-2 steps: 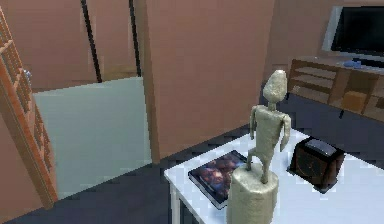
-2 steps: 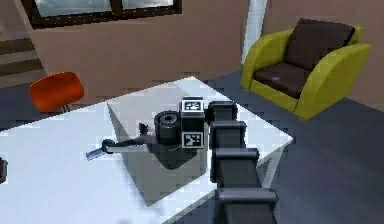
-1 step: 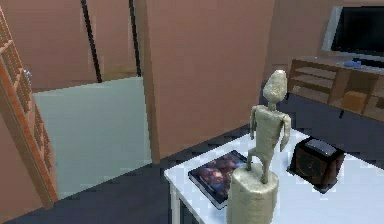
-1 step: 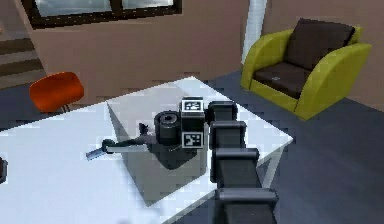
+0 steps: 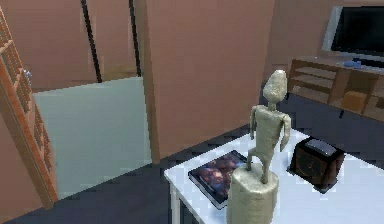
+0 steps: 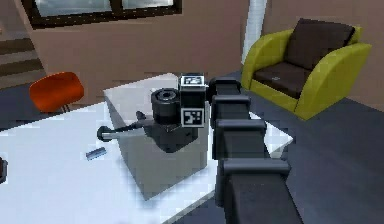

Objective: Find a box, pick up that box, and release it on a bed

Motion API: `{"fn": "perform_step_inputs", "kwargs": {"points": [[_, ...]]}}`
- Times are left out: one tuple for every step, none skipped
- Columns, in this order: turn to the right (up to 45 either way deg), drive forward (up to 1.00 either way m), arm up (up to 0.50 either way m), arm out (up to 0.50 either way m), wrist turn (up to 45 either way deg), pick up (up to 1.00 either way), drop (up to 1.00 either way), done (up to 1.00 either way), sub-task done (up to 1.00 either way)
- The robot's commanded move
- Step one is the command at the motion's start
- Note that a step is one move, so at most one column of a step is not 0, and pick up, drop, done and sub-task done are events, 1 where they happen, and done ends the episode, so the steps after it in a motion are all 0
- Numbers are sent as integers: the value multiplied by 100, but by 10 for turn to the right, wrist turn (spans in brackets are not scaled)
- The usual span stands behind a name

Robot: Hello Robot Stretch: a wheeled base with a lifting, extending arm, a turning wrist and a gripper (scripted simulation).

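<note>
While the search for a box looks finished and the pick-up is, by my judgement, the step in hand, the broad setting is a room with a yellow-green armchair (image 6: 300,55) far out on the arm side view's right and an orange chair (image 6: 55,90) on its left. Nearer lies a white table (image 6: 40,185), and on it stands the task's thing, a pale grey box (image 6: 165,172), upright and resting squarely on the tabletop near the table's edge. The arm (image 6: 245,170) rises from the bottom edge toward it, and the gripper (image 6: 108,131) sits at the box's upper part with its thin fingers pointing to the view's left. Whether it is over, against or around the box cannot be told, nor how the fingers stand, nor whether it holds anything, since the box stands on the table right behind it. The next move calls for a sure hold and a straight lift clear of the tabletop, then a drive in search of a bed. A small grey thing (image 6: 95,153) lies on the table just beside the box. Ahead, a beige statue (image 5: 265,130) and a dark case (image 5: 318,162) stand on a white surface (image 5: 350,205).
</note>
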Motion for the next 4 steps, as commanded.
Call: {"fn": "perform_step_inputs", "kwargs": {"points": [[0, 0, 0, 0, -450, 0, 0, 0, 0], [0, 0, 0, 0, -420, 0, 0, 0, 0], [0, 0, 0, -14, 0, 0, 0, 0, 0], [-450, 0, 0, 0, 0, 0, 0, 0, 0]]}}
